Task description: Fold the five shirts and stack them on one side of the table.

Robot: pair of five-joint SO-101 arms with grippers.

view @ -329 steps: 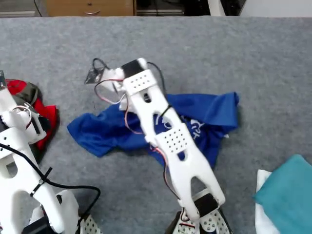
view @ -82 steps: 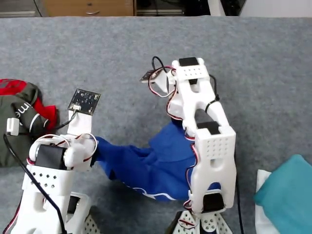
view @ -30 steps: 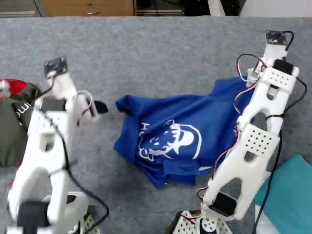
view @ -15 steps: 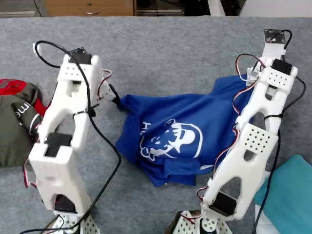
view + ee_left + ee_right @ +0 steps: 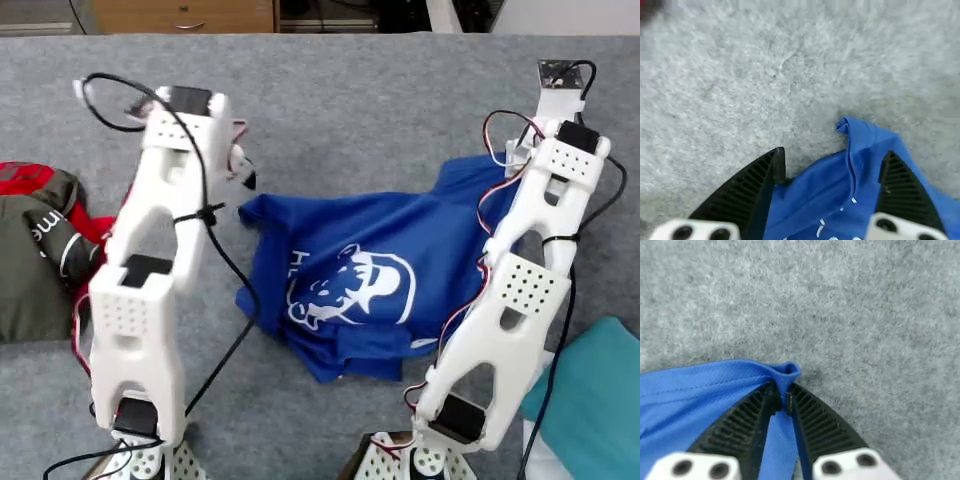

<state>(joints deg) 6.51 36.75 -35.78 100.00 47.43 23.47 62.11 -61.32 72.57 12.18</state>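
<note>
A blue shirt [image 5: 370, 280] with a white print lies crumpled in the middle of the grey table. My right gripper [image 5: 784, 392] is shut on a far corner of the blue shirt [image 5: 700, 390], pinching a small fold of cloth; in the high view this right gripper [image 5: 510, 160] sits at the shirt's far right corner. My left gripper [image 5: 834, 157] is open just above the other far corner of the blue shirt [image 5: 855, 150], with nothing between its fingers. From above, the left gripper [image 5: 240, 170] hangs close to that far left corner.
A heap of olive and red shirts [image 5: 35, 250] lies at the left edge. A teal shirt [image 5: 595, 400] rests on a white one [image 5: 535, 400] at the near right. Grey mat [image 5: 350, 100] stretches behind the blue shirt.
The left arm has swung from the left side out over the table, bringing its open gripper to the shirt's far left corner. The right arm has moved across to the right and now holds the far right corner.
</note>
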